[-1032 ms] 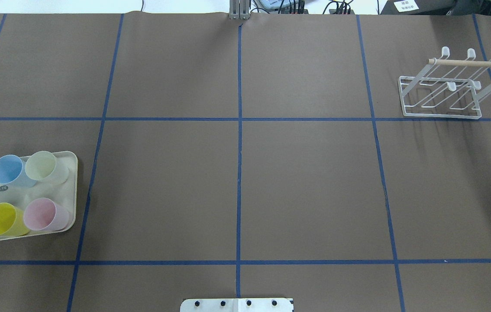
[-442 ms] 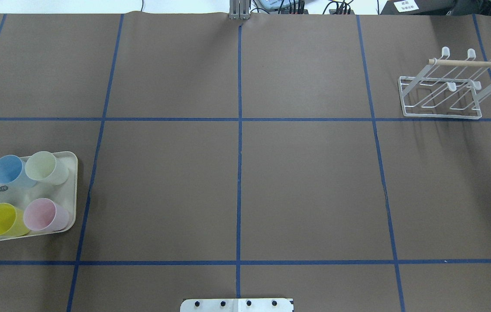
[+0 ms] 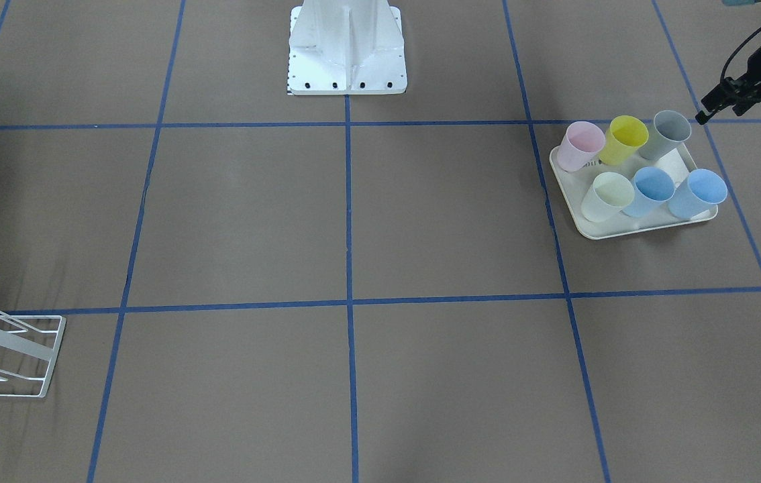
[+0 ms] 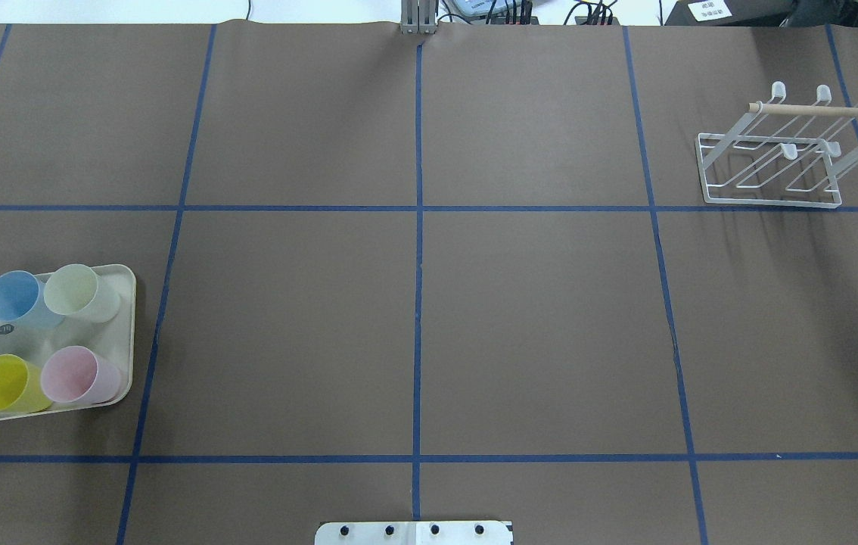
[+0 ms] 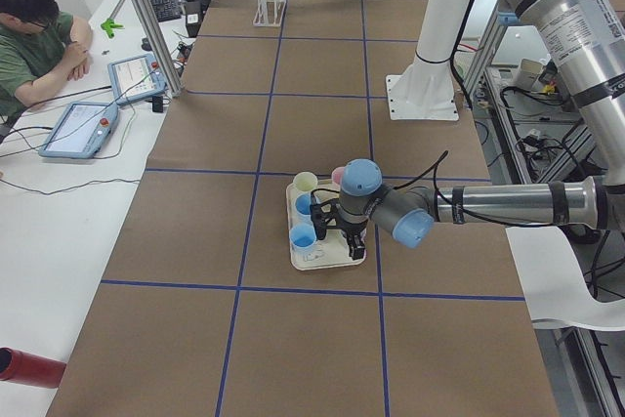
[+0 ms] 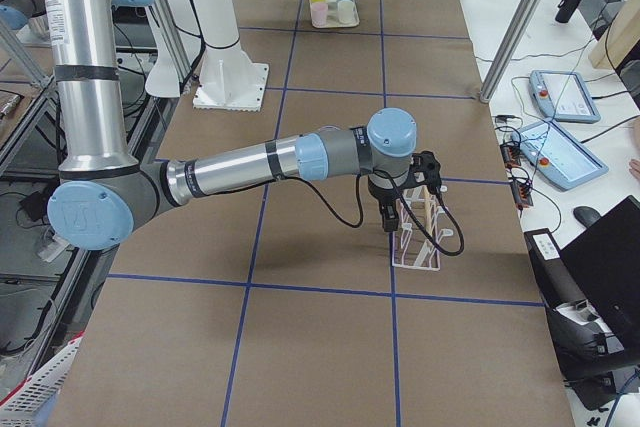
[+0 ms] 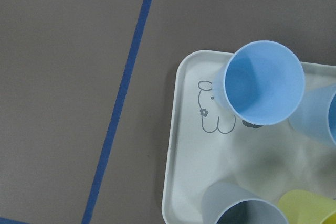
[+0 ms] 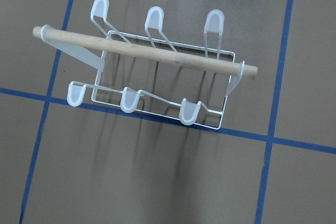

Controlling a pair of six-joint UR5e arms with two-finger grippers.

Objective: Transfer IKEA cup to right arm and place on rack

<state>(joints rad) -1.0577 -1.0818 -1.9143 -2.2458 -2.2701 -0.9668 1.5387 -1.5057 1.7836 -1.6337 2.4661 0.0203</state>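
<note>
At the edge of the tray (image 3: 649,228) your left gripper (image 3: 716,107) hovers; both it and the right gripper (image 6: 388,219) are spread. IKEA cups (image 3: 653,182) look light, thin, slippery: pinch one rim wall.

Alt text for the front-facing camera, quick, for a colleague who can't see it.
Six pastel cups stand on a cream tray at right, the left gripper hovering near the grey cup. An empty white rack is cropped at lower left.
</note>
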